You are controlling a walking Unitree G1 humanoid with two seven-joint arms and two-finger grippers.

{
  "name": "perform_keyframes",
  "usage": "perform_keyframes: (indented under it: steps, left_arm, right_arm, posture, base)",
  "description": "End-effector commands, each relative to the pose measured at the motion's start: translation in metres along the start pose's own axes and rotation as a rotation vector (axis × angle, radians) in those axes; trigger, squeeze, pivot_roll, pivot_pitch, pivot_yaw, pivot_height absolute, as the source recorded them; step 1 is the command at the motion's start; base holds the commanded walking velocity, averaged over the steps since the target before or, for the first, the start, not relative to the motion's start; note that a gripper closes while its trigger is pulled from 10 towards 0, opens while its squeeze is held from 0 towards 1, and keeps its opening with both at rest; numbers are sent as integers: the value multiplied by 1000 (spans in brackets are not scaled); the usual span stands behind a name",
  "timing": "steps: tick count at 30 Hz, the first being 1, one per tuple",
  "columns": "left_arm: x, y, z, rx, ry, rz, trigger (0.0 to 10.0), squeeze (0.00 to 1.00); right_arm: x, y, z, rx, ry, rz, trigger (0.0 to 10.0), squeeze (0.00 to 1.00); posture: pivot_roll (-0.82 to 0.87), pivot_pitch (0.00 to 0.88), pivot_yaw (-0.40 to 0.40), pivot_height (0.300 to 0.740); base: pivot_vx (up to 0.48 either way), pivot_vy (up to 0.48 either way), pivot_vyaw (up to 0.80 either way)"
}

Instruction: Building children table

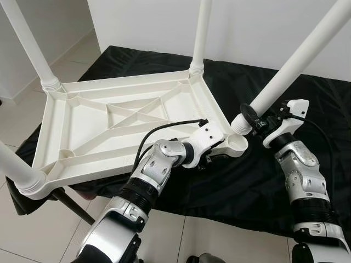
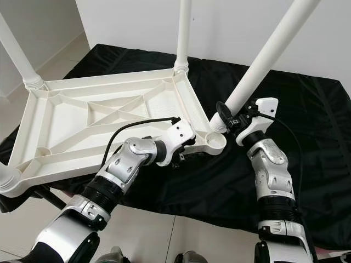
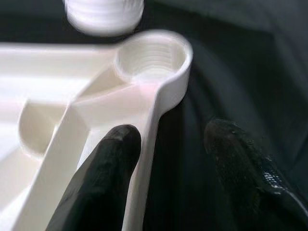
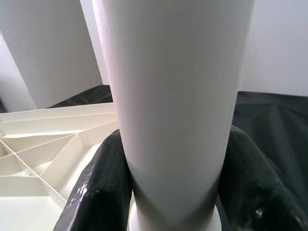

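The white plastic tabletop (image 1: 126,118) lies upside down on a black cloth. Legs stand screwed in at its far left corner (image 1: 27,44), far right corner (image 1: 202,33) and near left corner (image 1: 11,164). The near right socket (image 1: 237,143) is empty, its thread visible in the left wrist view (image 3: 151,57). My right gripper (image 1: 253,121) is shut on the fourth leg (image 1: 296,60) near its lower end and holds it tilted, with the threaded end (image 3: 103,17) just beside the socket. My left gripper (image 3: 173,134) is open and straddles the tabletop's rim close to that socket, one finger (image 3: 110,159) against the inside.
The black cloth (image 1: 263,181) covers the low surface under the tabletop and spreads to the right. A white wall (image 1: 247,27) rises behind it. Pale floor tiles (image 1: 33,219) lie in front and to the left, and a dark strut (image 1: 74,205) slants down below the tabletop's near edge.
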State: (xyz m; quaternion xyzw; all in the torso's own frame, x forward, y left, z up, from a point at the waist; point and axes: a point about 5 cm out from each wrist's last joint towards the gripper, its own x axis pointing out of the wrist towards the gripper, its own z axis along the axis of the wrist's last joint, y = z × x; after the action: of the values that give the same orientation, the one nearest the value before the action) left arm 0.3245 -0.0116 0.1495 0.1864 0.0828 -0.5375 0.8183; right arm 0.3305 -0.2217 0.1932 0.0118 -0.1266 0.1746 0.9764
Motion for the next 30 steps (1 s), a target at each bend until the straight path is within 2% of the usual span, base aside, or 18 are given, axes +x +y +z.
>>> perform_keyframes:
  steps: [1, 9, 23, 24, 25, 26, 27, 28, 30]
  left_arm:
    - [2, 2, -4, 1, 45, 47, 10000, 0]
    - [4, 16, -18, -19, 144, 165, 10000, 0]
    - [-1, 21, -18, -6, 144, 159, 10000, 0]
    - [-3, 24, -19, -7, 141, 161, 1333, 0]
    - [-3, 24, -19, -7, 141, 161, 1333, 0]
    - [-4, 25, -20, -2, 142, 152, 0, 0]
    - [-4, 25, -20, -2, 142, 152, 0, 0]
    - [-6, 26, -21, 1, 154, 150, 10000, 0]
    - [-7, 27, -23, 10, 164, 144, 10000, 0]
  right_arm:
    - [4, 1, 6, -12, -24, 22, 10000, 0]
    - [5, 9, 16, 0, -48, 81, 10000, 0]
    - [-2, 5, 4, -5, 15, 113, 10000, 0]
    - [-3, 5, 3, -5, 22, 113, 10000, 0]
    - [-3, 5, 3, -5, 22, 113, 10000, 0]
    - [-3, 5, 2, -4, 26, 116, 10000, 0]
    - [-3, 5, 2, -4, 26, 116, 10000, 0]
    - [-3, 5, 2, -1, 30, 123, 10000, 0]
    - [-4, 5, 2, 1, 35, 129, 10000, 0]
  posture:
    - [-68, 0, -14, 740]
    - [-74, 0, -13, 740]
    - [-72, 0, -15, 740]
    - [-69, 4, -17, 740]
    - [-69, 4, -17, 740]
    - [-69, 4, -17, 740]
    - [-69, 4, -17, 740]
    - [-70, 7, -16, 740]
    - [-71, 7, -17, 740]
  base:
    - [0, 0, 0]
    - [0, 0, 0]
    - [0, 0, 0]
    - [0, 0, 0]
    - [0, 0, 0]
    - [0, 0, 0]
    - [0, 0, 0]
    - [0, 0, 0]
    - [0, 0, 0]
